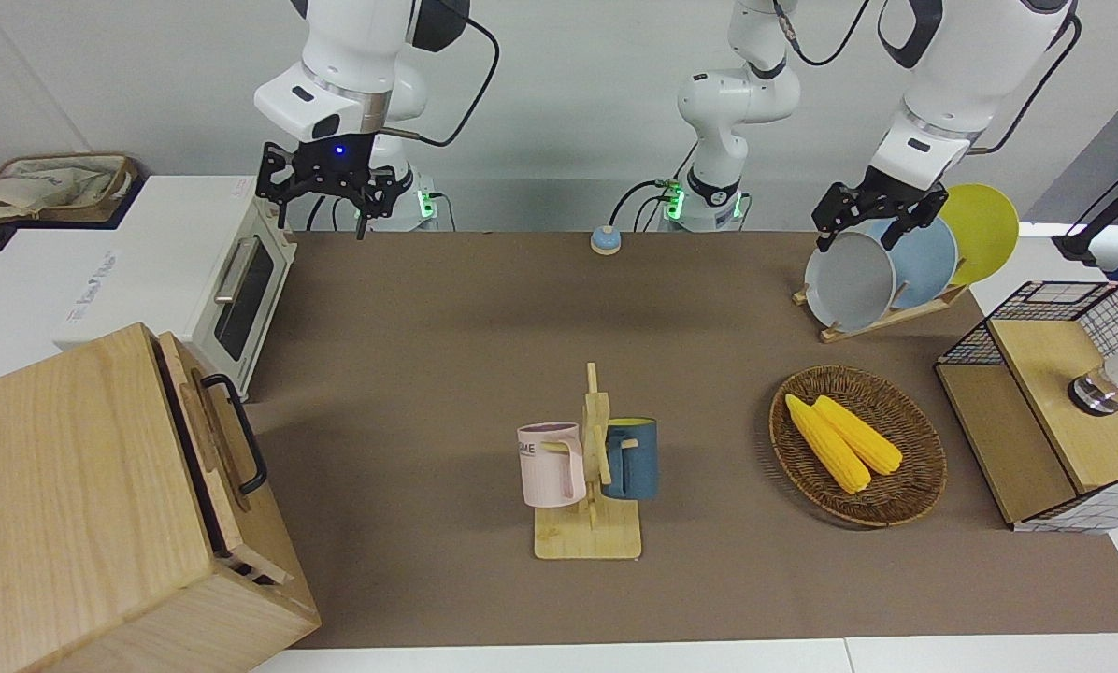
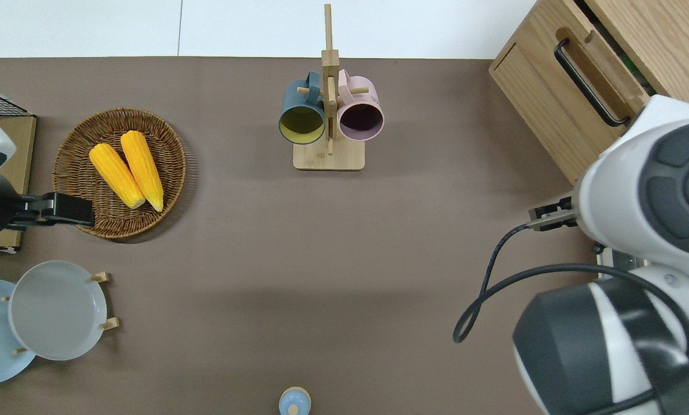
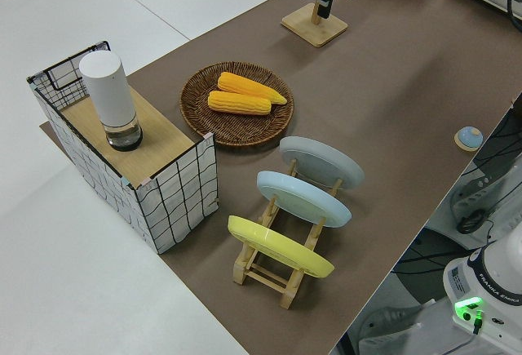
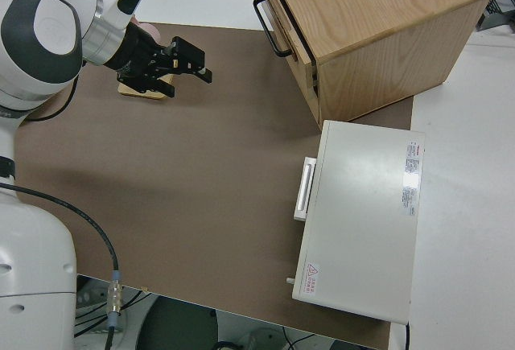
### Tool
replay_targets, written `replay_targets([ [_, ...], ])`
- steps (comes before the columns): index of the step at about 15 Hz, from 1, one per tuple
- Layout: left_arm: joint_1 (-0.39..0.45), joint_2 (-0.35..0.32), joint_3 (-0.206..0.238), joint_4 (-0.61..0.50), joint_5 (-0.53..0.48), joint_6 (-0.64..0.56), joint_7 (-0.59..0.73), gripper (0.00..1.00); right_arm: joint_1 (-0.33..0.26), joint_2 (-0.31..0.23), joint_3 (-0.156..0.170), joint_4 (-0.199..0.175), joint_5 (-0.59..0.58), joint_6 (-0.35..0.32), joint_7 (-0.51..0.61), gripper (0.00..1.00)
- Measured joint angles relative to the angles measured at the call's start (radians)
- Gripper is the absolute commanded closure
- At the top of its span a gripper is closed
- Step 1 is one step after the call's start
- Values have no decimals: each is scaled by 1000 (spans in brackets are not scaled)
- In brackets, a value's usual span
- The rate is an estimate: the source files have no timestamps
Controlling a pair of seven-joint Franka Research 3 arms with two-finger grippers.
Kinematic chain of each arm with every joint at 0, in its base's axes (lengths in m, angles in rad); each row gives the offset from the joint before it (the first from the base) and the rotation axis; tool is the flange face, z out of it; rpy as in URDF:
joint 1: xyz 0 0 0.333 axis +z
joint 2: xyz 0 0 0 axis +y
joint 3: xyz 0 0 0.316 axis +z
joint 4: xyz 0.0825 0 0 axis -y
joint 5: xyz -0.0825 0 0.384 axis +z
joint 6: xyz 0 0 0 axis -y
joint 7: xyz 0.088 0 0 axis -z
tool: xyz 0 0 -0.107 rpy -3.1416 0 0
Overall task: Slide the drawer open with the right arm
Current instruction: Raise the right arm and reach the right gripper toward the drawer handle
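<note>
The drawer (image 1: 206, 437) sits in the pale wooden cabinet (image 1: 73, 505) at the right arm's end of the table, farther from the robots than the toaster oven. Its black bar handle (image 1: 241, 432) (image 2: 585, 82) (image 4: 270, 25) faces the mat, and a thin dark gap shows along the drawer front. My right gripper (image 1: 325, 220) (image 4: 197, 60), blue light at its wrist, hangs open and empty in the air near the robots' edge of the mat, well apart from the handle. The overhead view hides it under the arm. The left arm is parked, its gripper (image 1: 858, 234) open.
The white toaster oven (image 1: 194, 262) (image 4: 362, 221) stands beside the cabinet, nearer to the robots. A mug rack (image 1: 589, 467) with two mugs is mid-table. A corn basket (image 1: 807, 467), a plate rack (image 1: 886, 266), a wire-mesh shelf (image 1: 1045, 411) and a small blue knob (image 1: 605, 241) are also on the table.
</note>
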Motion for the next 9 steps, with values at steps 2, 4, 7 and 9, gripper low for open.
replay_targets([
  [2,0,0,0,0,0,0,0,2,29,19,16,-19,-70,2,35,44],
  [4,0,0,0,0,0,0,0,5,52,37,41,-40,-160,4,62,44],
  [7,0,0,0,0,0,0,0,5,65,59,98,-63,-265,5,95,53],
  [9,0,0,0,0,0,0,0,2,66,70,118,-72,-342,5,98,57],
])
